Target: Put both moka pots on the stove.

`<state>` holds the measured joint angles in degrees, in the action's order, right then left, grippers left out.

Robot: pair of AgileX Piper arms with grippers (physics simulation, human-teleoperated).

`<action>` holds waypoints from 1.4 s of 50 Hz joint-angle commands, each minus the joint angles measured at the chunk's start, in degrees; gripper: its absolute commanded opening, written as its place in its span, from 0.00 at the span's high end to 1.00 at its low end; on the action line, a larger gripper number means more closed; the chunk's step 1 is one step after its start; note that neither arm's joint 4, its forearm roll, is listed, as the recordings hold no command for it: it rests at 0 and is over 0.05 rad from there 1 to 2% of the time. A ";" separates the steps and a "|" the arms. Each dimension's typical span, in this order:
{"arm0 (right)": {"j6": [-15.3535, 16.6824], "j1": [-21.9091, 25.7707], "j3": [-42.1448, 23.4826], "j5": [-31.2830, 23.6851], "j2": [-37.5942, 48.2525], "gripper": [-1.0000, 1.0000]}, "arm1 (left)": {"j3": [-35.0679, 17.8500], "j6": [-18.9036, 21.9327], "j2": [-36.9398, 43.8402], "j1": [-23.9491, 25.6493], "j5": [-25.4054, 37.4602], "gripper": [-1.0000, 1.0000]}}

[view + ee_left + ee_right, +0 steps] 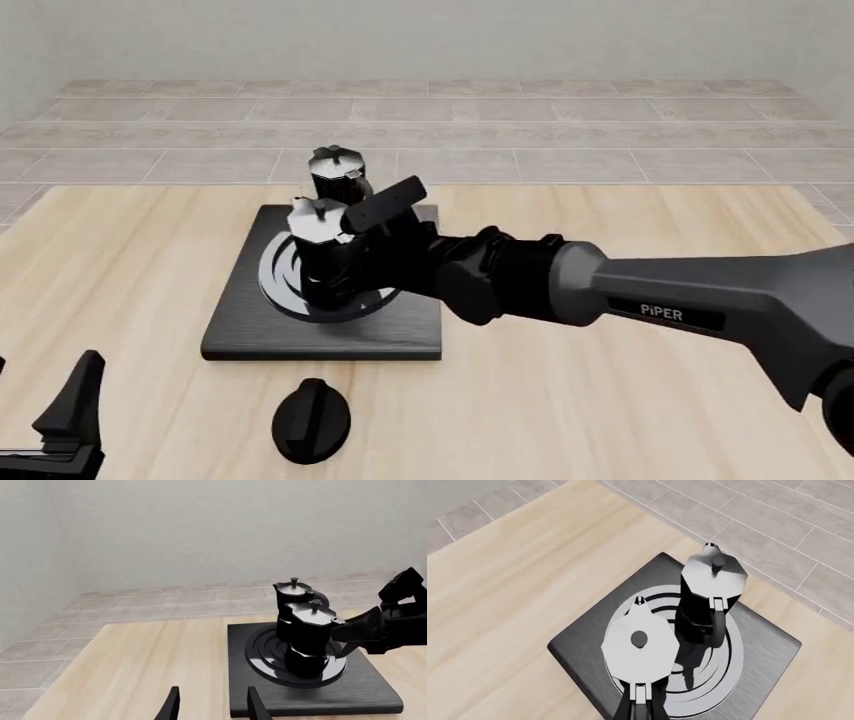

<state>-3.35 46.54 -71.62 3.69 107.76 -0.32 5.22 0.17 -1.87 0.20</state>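
The stove [387, 335] is a flat black slab with a ring burner, also in the left wrist view [333, 695] and the right wrist view [760, 645]. One moka pot [338, 175] stands on its far part, also seen in the wrist views [293, 595] [714, 580]. The second moka pot [316, 240] [308, 635] [639, 640] is upright over the burner rings. I cannot tell if it touches them. My right gripper [358, 250] [343, 630] is shut on its handle. My left gripper [43, 380] [213, 695] is open and empty at the near left.
A black teardrop-shaped knob [311, 420] lies on the wooden table [641, 400] just in front of the stove. The right arm [667, 300] stretches across from the right. Tiled floor and a wall lie beyond the table's far edge.
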 commanded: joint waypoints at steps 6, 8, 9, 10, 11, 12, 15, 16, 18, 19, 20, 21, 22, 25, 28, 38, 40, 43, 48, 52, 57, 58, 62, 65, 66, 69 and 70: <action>-0.66 0.33 -1.43 0.23 -0.46 1.00 | -0.38 -0.26 0.01 -0.10 0.31 0.00; -0.73 0.41 -1.47 0.13 -0.43 1.00 | -0.32 -0.28 0.05 -0.09 0.21 0.00; -0.94 0.40 -1.53 0.07 -0.43 1.00 | -0.17 -0.28 0.02 -0.10 0.09 0.00; -1.00 0.45 -1.60 -0.06 -0.46 1.00 | -0.09 -0.28 -0.01 -0.11 0.04 0.00; -1.39 0.75 -1.55 -0.06 -0.42 1.00 | -0.22 -0.29 0.01 -0.12 0.15 0.00; -1.63 1.01 -1.52 -0.10 -0.42 1.00 | -0.27 -0.30 0.01 -0.12 0.19 0.00; -1.96 1.46 -1.26 -0.07 -0.68 1.00 | -0.24 -0.32 -0.01 -0.14 0.20 0.00; -1.69 1.42 -1.38 -0.19 -0.55 0.00 | -0.24 -0.32 -0.01 -0.14 0.20 0.00; -2.10 2.10 -1.26 -0.37 -0.40 0.00 | -0.30 -0.32 -0.01 -0.10 0.27 0.00; -1.76 2.21 -1.16 -0.30 -0.49 0.00 | -0.30 -0.33 -0.02 -0.10 0.28 0.00; -2.01 2.38 -1.05 -0.36 -0.61 0.00 | -0.30 -0.34 -0.03 -0.11 0.30 0.00; -1.70 2.51 -1.07 -0.47 -0.57 0.00 | -0.30 -0.35 -0.04 -0.11 0.31 0.00; -1.42 2.22 -1.27 -0.57 -0.39 0.00 | -0.02 -0.35 0.00 -0.10 -0.01 0.00; -1.42 2.22 -1.25 -0.65 -0.52 0.00 | -0.25 -0.36 -0.03 -0.12 0.25 0.00; -1.65 2.36 -1.17 -0.70 -0.63 0.00 | -0.27 -0.36 -0.02 -0.14 0.27 0.00; -1.27 2.78 -1.04 -1.36 -1.68 0.00 | -0.25 -0.31 -0.03 -0.11 0.24 0.00; -0.81 2.70 -1.18 -1.81 -2.04 0.00 | -0.31 -0.30 -0.03 -0.12 0.31 0.00; -0.29 2.66 -1.31 -2.92 -3.08 0.00 | -0.12 -0.27 0.01 -0.06 0.11 0.00; 0.61 2.59 -1.16 -4.01 -4.12 0.00 | 0.05 -0.29 0.03 -0.04 -0.02 0.00; 1.33 2.21 -1.15 -5.25 -5.00 0.00 | -0.46 -0.26 0.14 -0.01 0.43 0.00; 1.85 2.21 -1.28 -6.68 -6.03 0.00 | 0.03 -0.25 0.18 -0.02 -0.03 0.00; 2.05 2.22 -1.30 -7.19 -6.44 0.00 | -0.05 -0.24 0.17 -0.01 0.08 0.00; 2.87 2.11 -1.44 -8.74 -7.67 0.00 | 0.05 -0.20 0.18 0.04 0.01 0.00; 3.52 2.26 -1.50 -10.01 -9.08 0.00 | 0.05 -0.18 0.29 0.05 -0.05 0.00; 3.71 2.18 -1.55 -10.53 -9.76 0.00 | 0.05 -0.18 0.29 0.05 -0.06 0.00; 3.97 2.27 -1.34 -11.45 -11.78 0.00 | -0.05 -0.14 0.38 0.04 -0.06 0.00; 4.01 2.38 -1.18 -11.61 -12.43 0.00 | -0.12 -0.14 0.41 0.05 -0.03 0.00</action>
<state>-0.89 48.71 -72.53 -4.55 99.94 -0.33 5.18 0.42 -1.71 0.19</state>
